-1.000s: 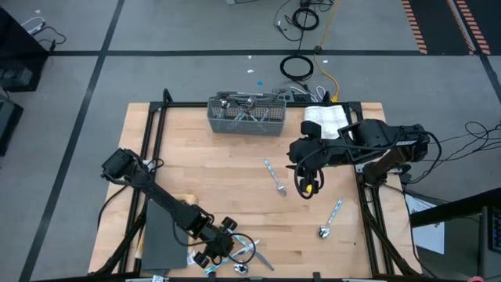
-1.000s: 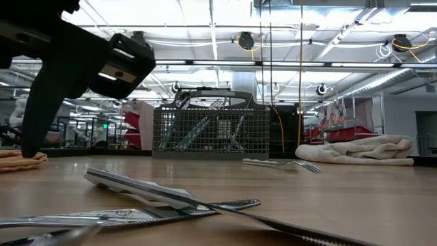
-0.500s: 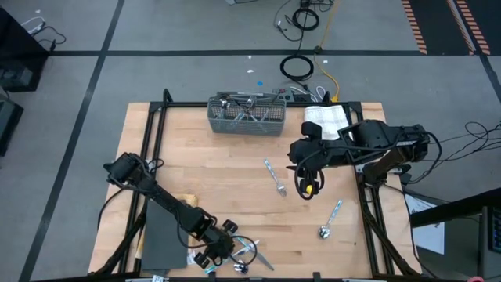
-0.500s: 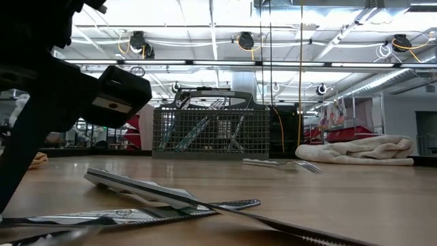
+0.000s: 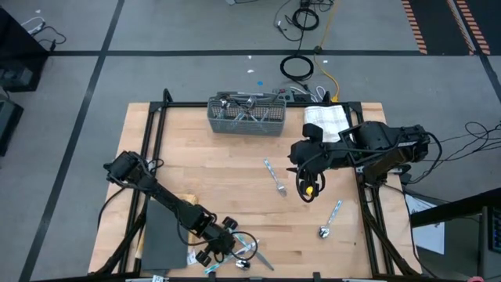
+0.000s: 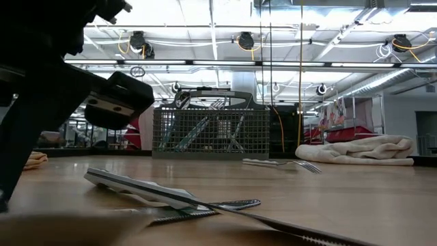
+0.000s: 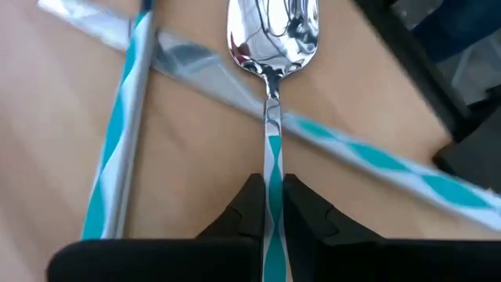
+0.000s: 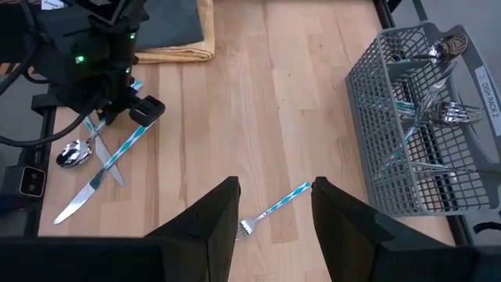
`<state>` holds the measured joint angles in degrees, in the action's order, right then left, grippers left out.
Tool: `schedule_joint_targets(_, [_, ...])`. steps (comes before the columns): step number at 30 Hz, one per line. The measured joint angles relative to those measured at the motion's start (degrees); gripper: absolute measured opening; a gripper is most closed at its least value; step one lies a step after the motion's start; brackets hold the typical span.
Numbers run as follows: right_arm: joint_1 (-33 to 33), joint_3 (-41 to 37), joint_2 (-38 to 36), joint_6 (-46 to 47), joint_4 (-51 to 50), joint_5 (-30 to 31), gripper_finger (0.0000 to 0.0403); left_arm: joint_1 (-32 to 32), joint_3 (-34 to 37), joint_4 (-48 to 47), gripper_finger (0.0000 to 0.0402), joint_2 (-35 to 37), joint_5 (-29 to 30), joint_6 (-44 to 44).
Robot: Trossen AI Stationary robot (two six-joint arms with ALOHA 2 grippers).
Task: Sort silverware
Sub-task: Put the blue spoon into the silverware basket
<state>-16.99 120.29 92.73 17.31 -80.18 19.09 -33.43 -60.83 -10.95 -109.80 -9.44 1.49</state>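
Note:
The silverware has shiny metal ends and blue-and-white handles. A small pile of it (image 5: 246, 251) lies by the table's near edge, and there my left gripper (image 5: 227, 244) is shut on a spoon (image 7: 273, 47). This spoon lies across a knife (image 7: 352, 149), with another handle (image 7: 117, 141) beside it. A fork (image 5: 275, 178) and a second spoon (image 5: 329, 222) lie loose right of the middle. My right gripper (image 8: 274, 186) hangs open high above the fork (image 8: 274, 210), touching nothing. The grey mesh basket (image 5: 246, 114) at the far edge holds several pieces. My left gripper pinches the spoon's handle (image 7: 272, 184) between its two fingers, well back from the bowl. The handle runs straight out between the fingers. The spoon's neck rests across the knife's blade, and its bowl (image 7: 273, 35) lies facing up beyond it.
A folded white towel (image 5: 325, 119) lies at the far right, next to the basket. A dark grey mat (image 5: 163, 239) and a yellow cloth (image 5: 184, 202) lie at the near left beside my left arm. Bare wood shows in the table's middle (image 5: 219, 172).
My left gripper has sunk a little lower over the pile at the table's near edge and has shut on the spoon's handle. The knife and the other pieces lie where they were.

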Motion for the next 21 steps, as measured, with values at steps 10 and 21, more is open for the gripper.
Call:
schedule_joint_targets(10, [0.00, 0.00, 0.00, 0.34, 0.13, 0.02, 0.0151, 0.24, 0.32, -7.71, 0.0025, 9.92, 10.07, 7.03])
schedule_joint_targets(21, [0.00, 0.00, -0.12, -1.63, 0.17, 0.93, 0.0151, 8.40, 0.21, -19.33, 0.0025, 29.09, 35.87, 10.01])
